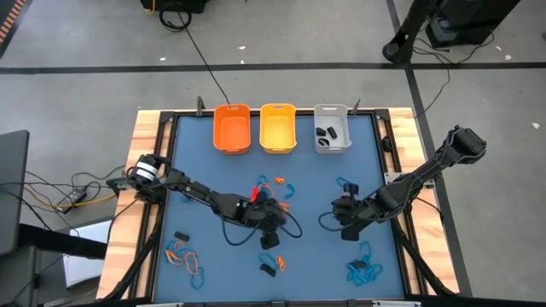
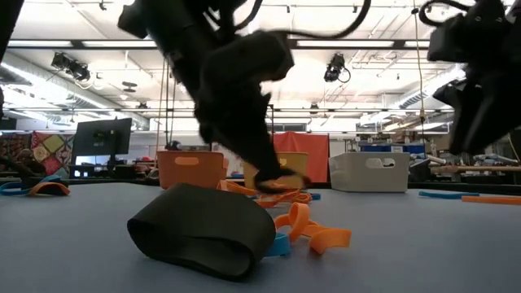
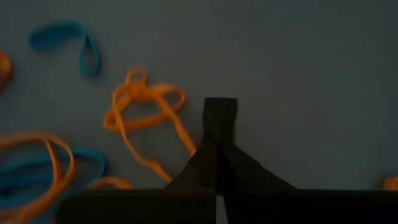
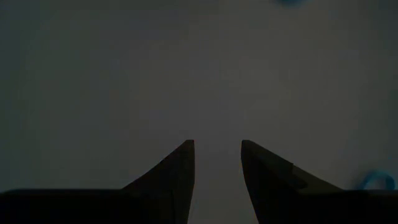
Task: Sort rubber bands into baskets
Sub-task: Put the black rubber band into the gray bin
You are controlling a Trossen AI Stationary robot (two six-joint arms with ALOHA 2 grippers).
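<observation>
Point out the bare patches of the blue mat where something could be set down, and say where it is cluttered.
Bare blue mat lies between the orange plastic basket and the left arm, and in front of the grey-white basket. Crowded: mid-table orange and blue rubber bands by the shut left gripper, plus both near corners.

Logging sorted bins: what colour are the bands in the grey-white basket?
Black bands, in the grey-white basket; high view.

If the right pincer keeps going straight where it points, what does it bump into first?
Probably just the blue table mat. The right pincer is open with only bare mat ahead of it. A blue rubber band lies off to the side, out of its line, though depth is hard to judge.
</observation>
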